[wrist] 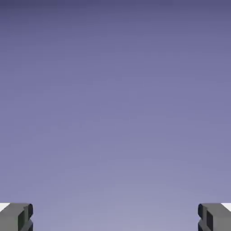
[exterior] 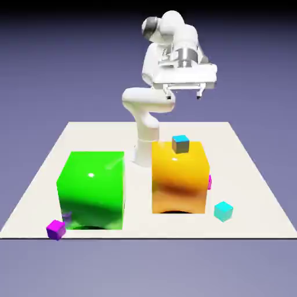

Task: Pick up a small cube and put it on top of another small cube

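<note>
Currently, the two-finger end effector (exterior: pixel 184 94) hung high above the bench (exterior: pixel 136 231), fingers wide apart, nothing gripped. The small plain turquoise cube (exterior: pixel 223 212) sat near right, beside the big glossy orange block (exterior: pixel 178 183). A small blue-topped, grey-sided cube (exterior: pixel 180 144) was on that block. Big glossy green block (exterior: pixel 93 191) stood left, small purple cube (exterior: pixel 56 230) at its near-left corner.

Magenta cube (exterior: pixel 209 182) — partly behind orange block (exterior: pixel 179 180)
</note>
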